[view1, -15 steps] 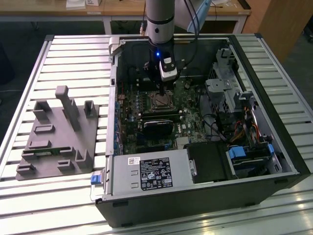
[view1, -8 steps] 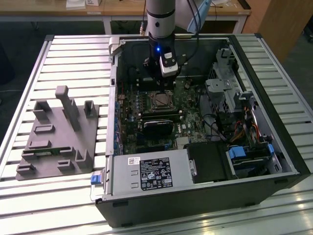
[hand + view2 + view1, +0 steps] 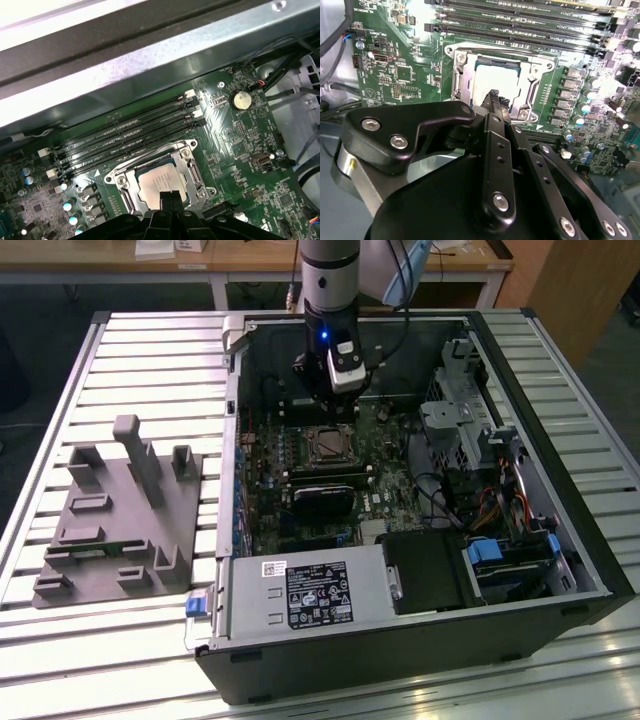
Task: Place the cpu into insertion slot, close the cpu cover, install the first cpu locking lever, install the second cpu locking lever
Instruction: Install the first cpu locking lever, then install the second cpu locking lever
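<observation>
The claw [image 3: 493,96] hangs over the insertion slot [image 3: 159,176], its two black fingers [image 3: 169,200] pressed together with nothing visibly between them, the tips right above the near edge of the cpu [image 3: 496,79]. In both wrist views the cpu, a pale metal square, already lies flat inside the slot's silver frame, so the placing looks done. The cpu cover [image 3: 461,76] seems to lie around the chip, though I cannot tell whether it is fully down or latched.

In the exterior view the slot [image 3: 329,443] sits at about 12 o'clock from the black card [image 3: 324,502], inside the open computer case [image 3: 540,400] on the slatted desk [image 3: 150,350]; a grey fixture [image 3: 120,520] lies at 9 o'clock from the case.

To do this step well, I judge the tips should press squarely and evenly and stay off the chip's face.

A white label [image 3: 318,593] carries print too small to read.
</observation>
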You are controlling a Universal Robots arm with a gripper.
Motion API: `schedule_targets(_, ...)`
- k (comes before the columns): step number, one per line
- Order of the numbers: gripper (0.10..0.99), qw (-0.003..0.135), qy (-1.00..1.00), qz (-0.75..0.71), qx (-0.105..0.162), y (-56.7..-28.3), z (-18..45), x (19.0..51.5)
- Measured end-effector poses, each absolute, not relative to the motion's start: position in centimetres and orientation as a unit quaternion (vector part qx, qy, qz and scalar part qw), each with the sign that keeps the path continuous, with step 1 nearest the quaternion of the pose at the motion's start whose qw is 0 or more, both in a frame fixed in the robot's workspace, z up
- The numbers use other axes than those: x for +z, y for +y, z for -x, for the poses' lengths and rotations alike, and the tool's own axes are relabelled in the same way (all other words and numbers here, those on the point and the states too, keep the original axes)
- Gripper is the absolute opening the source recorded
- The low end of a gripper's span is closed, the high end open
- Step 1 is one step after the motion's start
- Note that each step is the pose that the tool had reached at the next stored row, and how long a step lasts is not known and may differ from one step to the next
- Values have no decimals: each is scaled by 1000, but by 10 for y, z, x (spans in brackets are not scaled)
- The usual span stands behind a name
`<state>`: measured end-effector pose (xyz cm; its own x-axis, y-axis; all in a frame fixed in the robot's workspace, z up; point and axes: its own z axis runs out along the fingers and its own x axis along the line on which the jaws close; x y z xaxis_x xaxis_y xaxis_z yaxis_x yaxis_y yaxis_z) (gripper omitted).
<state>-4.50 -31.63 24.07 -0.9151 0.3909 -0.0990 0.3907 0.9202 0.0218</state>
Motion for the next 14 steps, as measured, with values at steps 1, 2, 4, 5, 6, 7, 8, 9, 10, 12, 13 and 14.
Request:
schedule_targets(1,106,51,979,-200,1,-317,45,242)
schedule_targets(2,106,51,979,-200,1,-317,45,242)
schedule_targets(4,106,51,979,-200,1,-318,45,243)
schedule_targets(5,106,51,979,-200,1,-317,45,243)
schedule_targets(6,106,51,979,-200,1,-317,45,243)
schedule_targets(7,106,51,979,-200,1,-318,45,243)
schedule_targets(8,106,51,979,-200,1,-318,45,244)
schedule_targets(9,106,51,979,-200,1,-318,45,244)
schedule_targets(10,106,51,979,-200,1,-318,45,244)
schedule_targets(12,106,51,979,-200,1,-318,45,244)
schedule_targets(13,106,51,979,-200,1,-318,45,244)
schedule_targets(14,106,51,979,-200,1,-318,45,244)
